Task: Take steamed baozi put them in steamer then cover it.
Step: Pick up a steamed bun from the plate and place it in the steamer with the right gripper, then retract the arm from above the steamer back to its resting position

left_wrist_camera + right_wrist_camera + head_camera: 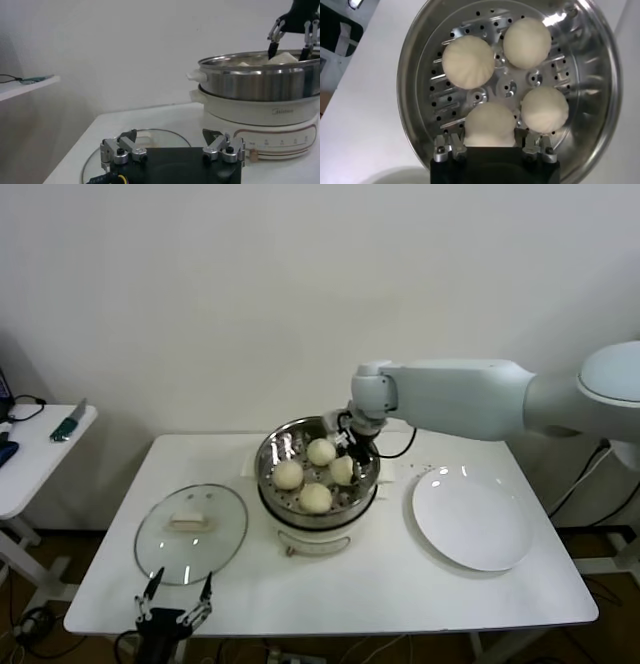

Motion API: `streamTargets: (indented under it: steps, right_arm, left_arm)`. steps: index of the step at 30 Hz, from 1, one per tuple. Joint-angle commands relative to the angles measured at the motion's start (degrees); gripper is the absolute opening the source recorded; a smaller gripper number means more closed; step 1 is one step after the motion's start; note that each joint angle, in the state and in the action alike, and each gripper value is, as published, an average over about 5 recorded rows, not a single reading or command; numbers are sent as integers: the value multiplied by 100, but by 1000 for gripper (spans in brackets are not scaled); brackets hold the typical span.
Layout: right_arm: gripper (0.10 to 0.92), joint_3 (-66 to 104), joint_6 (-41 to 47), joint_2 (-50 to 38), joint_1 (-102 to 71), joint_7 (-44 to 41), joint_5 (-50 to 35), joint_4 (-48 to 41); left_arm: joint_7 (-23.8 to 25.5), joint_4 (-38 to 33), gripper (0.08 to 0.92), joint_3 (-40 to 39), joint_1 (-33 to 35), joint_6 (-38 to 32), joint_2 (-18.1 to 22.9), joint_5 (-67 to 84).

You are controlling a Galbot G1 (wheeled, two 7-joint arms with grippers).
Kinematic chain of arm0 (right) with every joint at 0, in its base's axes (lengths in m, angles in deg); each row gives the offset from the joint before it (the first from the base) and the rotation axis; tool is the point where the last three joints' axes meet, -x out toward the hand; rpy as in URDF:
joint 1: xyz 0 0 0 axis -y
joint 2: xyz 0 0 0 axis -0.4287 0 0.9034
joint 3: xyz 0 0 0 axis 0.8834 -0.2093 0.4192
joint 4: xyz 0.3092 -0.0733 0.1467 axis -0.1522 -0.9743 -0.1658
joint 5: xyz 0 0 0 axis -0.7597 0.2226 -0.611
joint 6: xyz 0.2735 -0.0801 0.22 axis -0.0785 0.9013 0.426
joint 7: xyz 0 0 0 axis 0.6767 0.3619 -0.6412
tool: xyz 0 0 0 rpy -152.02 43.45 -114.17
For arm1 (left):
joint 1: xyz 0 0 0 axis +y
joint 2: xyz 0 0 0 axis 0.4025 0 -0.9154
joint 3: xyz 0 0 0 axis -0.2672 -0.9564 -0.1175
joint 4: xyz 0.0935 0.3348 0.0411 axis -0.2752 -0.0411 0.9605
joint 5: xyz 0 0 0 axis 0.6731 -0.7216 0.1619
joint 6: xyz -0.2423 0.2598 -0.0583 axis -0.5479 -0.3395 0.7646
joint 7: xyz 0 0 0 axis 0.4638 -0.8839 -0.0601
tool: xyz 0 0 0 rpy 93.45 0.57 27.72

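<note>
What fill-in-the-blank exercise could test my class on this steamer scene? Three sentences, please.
1. The steamer holds ____ baozi.
2. The glass cover lies on the ____, left of the steamer.
3. The right tool straddles one baozi; the white plate holds ____.

Missing words: four; table; nothing

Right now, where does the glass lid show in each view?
Head view: the glass lid lies flat on the table, on the robot's left of the steamer.
Left wrist view: lid just beyond the left gripper.
Right wrist view: not in it.
Shared landmark: the steamer.
</note>
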Motion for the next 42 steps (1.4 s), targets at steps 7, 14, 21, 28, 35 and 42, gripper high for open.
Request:
streamTargets:
  steps: [7,14,21,28,35,42]
  right_arm:
    - [715,70,14,91,-165,112,111,-179]
    - [819,216,-163,-255,335,-79,-334,40]
    - [823,1366,369,-1385,363,752,-1327,640]
    - [823,4067,631,-2585,-1547,2557,-1067,1235]
    - [823,6604,404,-3478,-4011,4233,-785,2112]
    - [823,8963,-351,-4235,-6766,4924,-453,2891]
  left_arm:
    - [-4,8,823,6,-11,-6,-21,16]
    - [-4,5,823,13,-37,0,-56,36]
    - [-1,-11,823,46,-78,-5,-74,72]
    - [8,-55,823,55,-119,-142,-107,205]
    - [-10,-132,823,84,-152,-175,-249,350]
    - [43,-198,823,50,-175,-98,-398,321]
